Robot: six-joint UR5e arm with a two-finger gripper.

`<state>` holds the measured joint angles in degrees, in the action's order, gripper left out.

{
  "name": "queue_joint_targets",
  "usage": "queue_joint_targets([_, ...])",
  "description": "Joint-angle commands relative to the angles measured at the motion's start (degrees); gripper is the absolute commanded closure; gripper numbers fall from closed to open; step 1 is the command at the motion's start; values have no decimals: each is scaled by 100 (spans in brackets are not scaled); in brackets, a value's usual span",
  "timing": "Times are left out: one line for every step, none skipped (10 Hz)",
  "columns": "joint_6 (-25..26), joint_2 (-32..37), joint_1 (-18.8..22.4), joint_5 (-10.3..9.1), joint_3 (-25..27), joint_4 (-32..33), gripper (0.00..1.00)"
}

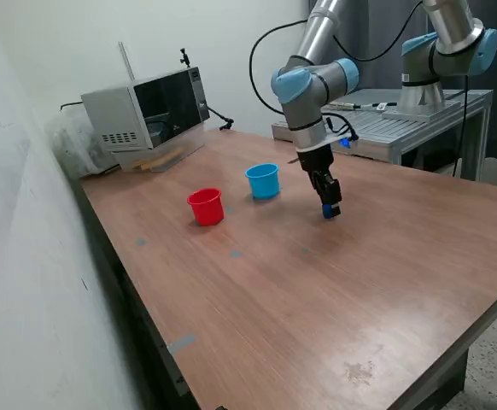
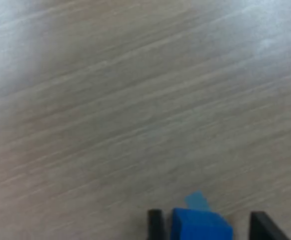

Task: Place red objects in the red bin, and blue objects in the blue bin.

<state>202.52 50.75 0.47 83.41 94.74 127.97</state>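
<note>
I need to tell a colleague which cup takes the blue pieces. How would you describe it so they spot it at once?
Start at the microwave at the far end of the wooden table. Two small cups stand in front of it. Take the light blue cup, nearer the gripper; the other cup is bright red.

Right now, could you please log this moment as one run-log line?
gripper: low over table, jaws straddling blue cube | grasp: cannot tell | blue cup, red cup: upright

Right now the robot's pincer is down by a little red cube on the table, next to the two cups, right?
Not quite: the cube is blue, not red. The wrist view shows it between the pincer fingers, and the exterior view shows blue at the tip. The rest holds: the pincer is low over the table, near the red cup and blue cup.
</note>
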Motion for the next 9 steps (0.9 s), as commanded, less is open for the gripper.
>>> queue_joint_targets([-11, -4, 6, 9, -78, 0, 100])
queue_joint_targets([-11, 5, 15, 113, -148, 0, 100])
queue_joint_targets([-11, 74, -3, 210, -201, -26, 100])
queue_joint_targets([-20, 223, -38, 220, -211, -53, 100])
queue_joint_targets([-124, 442, -55, 255, -202, -70, 100])
queue_joint_targets([-238, 731, -55, 264, -202, -149, 100])
queue_joint_targets([-309, 908, -195, 273, -202, -332, 100])
queue_joint_targets([-405, 1066, -535, 394, -193, -378, 100])
queue_joint_targets([-537, 1155, -748, 465, -202, -439, 100])
